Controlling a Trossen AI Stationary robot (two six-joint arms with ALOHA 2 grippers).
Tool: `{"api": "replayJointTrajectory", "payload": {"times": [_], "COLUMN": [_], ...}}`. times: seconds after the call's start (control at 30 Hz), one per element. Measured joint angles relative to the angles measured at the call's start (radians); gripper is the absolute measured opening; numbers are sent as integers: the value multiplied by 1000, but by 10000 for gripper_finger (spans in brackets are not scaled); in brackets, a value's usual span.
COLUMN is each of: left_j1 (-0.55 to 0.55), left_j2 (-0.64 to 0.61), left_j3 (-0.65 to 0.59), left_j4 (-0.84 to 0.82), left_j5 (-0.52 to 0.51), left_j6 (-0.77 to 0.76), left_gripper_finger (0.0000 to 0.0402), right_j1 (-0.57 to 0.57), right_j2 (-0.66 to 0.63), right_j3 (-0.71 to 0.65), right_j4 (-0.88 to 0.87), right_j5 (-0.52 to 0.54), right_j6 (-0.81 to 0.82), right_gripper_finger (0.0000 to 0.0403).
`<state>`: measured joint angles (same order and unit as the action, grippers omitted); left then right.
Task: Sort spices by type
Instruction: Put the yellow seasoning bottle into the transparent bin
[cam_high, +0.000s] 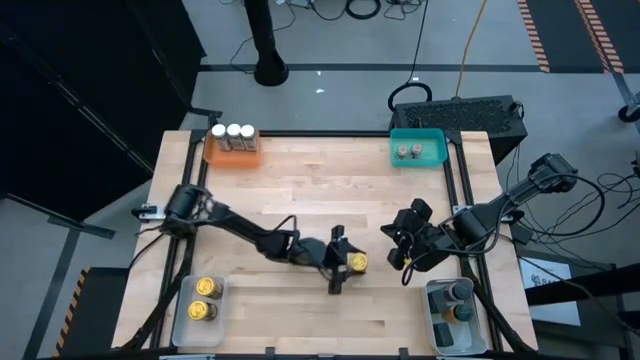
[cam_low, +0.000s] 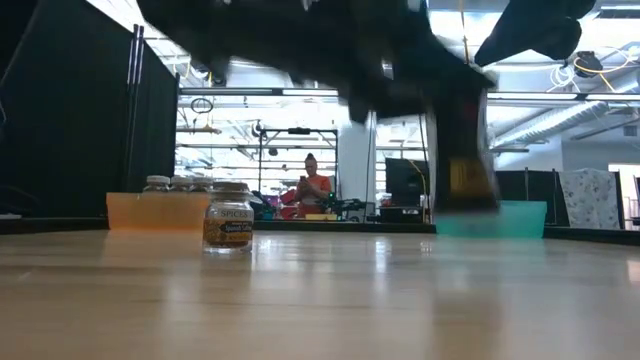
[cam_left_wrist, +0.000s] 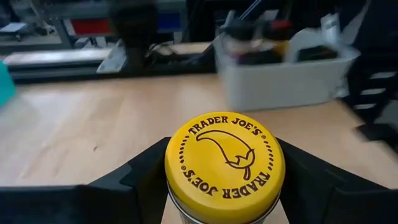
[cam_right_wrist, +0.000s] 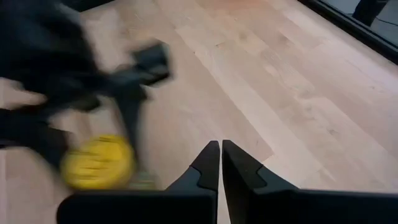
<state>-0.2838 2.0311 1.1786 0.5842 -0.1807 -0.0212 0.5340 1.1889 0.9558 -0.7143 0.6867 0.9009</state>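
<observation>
Jar in play: yellow-lidded jar (cam_high: 357, 263) is seen held up by the left gripper above bare wood near table centre, w/ its long axis vertical & lid facing up.
Left gripper (cam_high: 345, 262): is set round that jar, fingers (cam_left_wrist: 140, 171) at either side of the lid in the left wrist view; the jar is up off the table, so it is read as closed round it, approx.
Right gripper (cam_right_wrist: 221, 163): is held just beside the jar on the right side, fingers pressed together w/ nothing between them.
Key relation: jar lies betw. the left gripper's fingers, so the left arm is the nearer one; right arm is not needed for this jar.
Destination (judged): clear tray (cam_high: 182, 322) at the near left corner, where two yellow-lidded jars (cam_high: 204, 300) are already kept; it lies back along the left arm from the jar.
Other sorted groups: white-topped jars (cam_high: 233, 132) in the orange tray (cam_high: 214, 152), grey-lidded jars (cam_high: 408, 152) in the teal tray (cam_high: 434, 140), dark jars (cam_high: 459, 301) in the right clear tray (cam_high: 437, 332).
Risk (judged): jar could tip if held off-centre.
</observation>
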Motion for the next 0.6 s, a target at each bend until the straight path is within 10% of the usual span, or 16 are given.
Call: {"api": "replayJointTrajectory", "payload": {"times": [0.6], "left_j1": [-576], "left_j2": [-640], "left_j3": [1], "left_j4": [-934], "left_j5": [-284], "left_j6": [-507], "left_gripper_finger": [247], "right_j1": [-100], "right_j2": [14], "right_j3": [0], "right_j4": [56], "right_j5": [25], "right_j6": [-99], "right_gripper_finger": [0]}}
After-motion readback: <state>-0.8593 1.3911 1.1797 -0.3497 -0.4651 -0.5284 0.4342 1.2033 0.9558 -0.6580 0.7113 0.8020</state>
